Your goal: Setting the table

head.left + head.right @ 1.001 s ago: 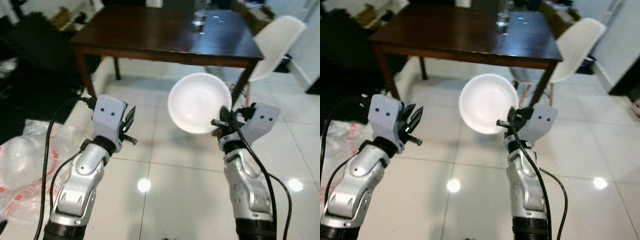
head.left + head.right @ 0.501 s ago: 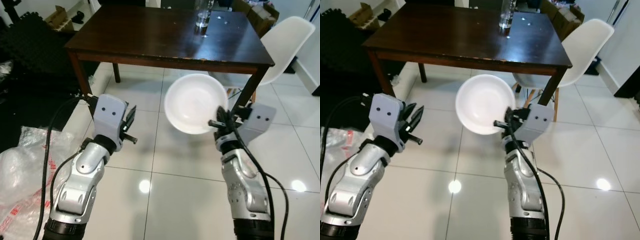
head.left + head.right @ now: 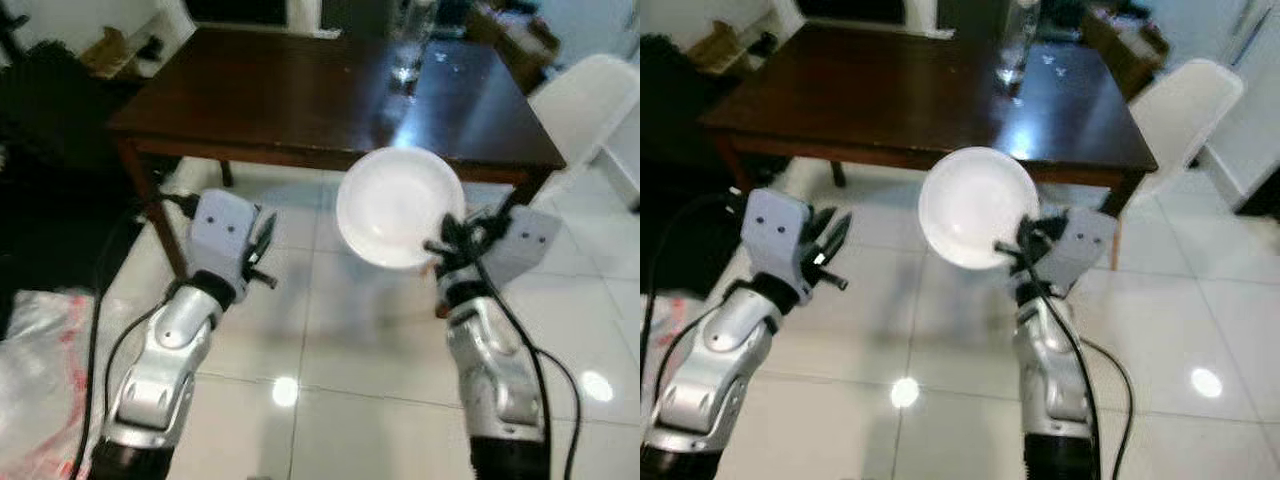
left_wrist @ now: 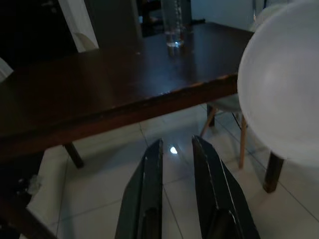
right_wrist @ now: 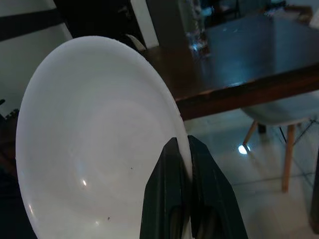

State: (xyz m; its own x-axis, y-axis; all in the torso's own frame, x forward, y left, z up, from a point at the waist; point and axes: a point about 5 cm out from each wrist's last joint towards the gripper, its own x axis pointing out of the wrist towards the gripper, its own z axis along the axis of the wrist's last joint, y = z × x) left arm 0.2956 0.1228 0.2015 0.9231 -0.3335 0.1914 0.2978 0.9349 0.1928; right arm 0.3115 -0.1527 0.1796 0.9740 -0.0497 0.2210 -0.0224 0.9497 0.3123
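Two silver arms reach forward over the glossy white tile floor [image 3: 330,330]. Nearest on the robot's left, the left gripper [image 3: 262,243] is raised in the air with nothing in it; its two black fingers [image 4: 149,199] stand a little apart, with a narrow gap between them, pointing toward the table edge. On the other side, the right gripper [image 5: 180,169] has its fingers pinched on the rim of a white bowl [image 3: 400,206], one finger inside the rim and one outside. The bowl is held up on edge, its hollow side facing the head camera, and hangs in the air just in front of the near edge of the table, overlapping that edge in the head views.

Beyond the grippers stands a dark brown wooden table [image 3: 280,100] with a shiny top. Far back on it, toward the robot's right, a clear drinking glass [image 3: 1011,62] stands upright. A white moulded chair [image 3: 1180,105] with pale wooden legs sits at the table's right end. Crumpled clear plastic wrapping [image 3: 30,370] lies on the floor at the near left.
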